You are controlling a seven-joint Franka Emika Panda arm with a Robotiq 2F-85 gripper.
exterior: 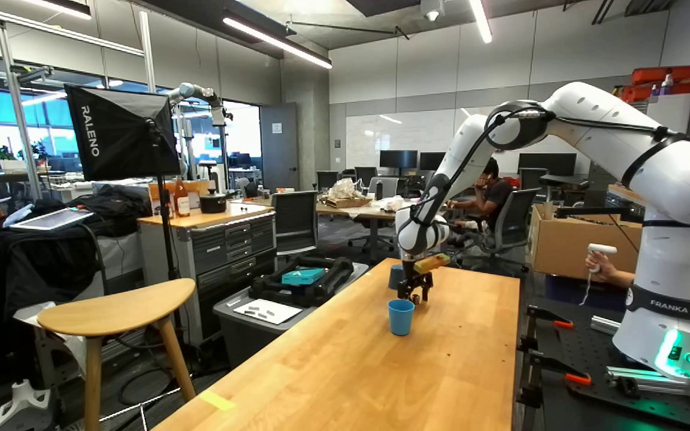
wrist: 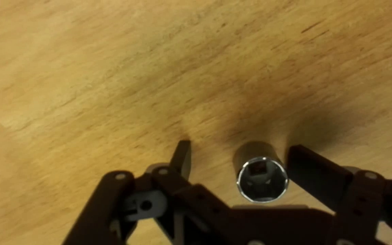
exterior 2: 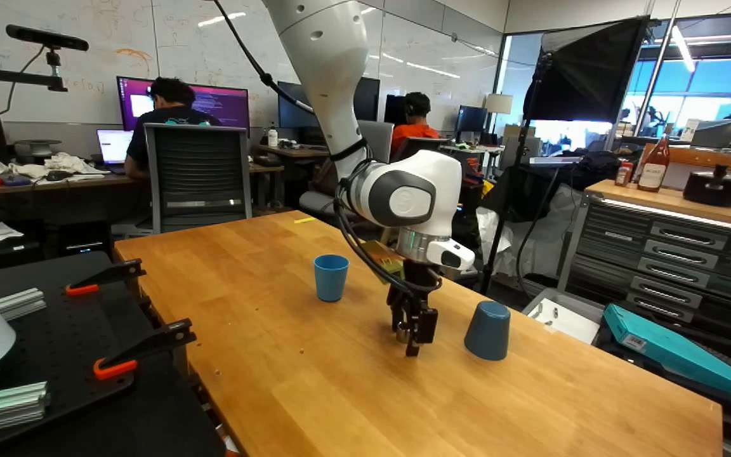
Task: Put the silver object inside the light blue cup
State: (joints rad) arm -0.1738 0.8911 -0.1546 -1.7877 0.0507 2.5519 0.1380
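The silver object is a short metal socket (wrist: 262,183) standing upright on the wooden table, its open end facing the camera. My gripper (wrist: 239,153) is open and low over the table, with one finger on each side of the socket. The socket is close to the right finger in the wrist view; a gap shows to the left finger. In an exterior view the socket (exterior 2: 402,333) is partly hidden by the gripper (exterior 2: 408,336). The light blue cup (exterior 2: 330,278) stands upright, apart from the gripper; it also shows in an exterior view (exterior: 401,317).
A darker blue cup (exterior 2: 488,331) stands upside down on the table on the gripper's other side, near the table edge; it is partly hidden in an exterior view (exterior: 396,277). The wooden table (exterior: 345,371) carries a yellow tape strip (exterior: 217,400).
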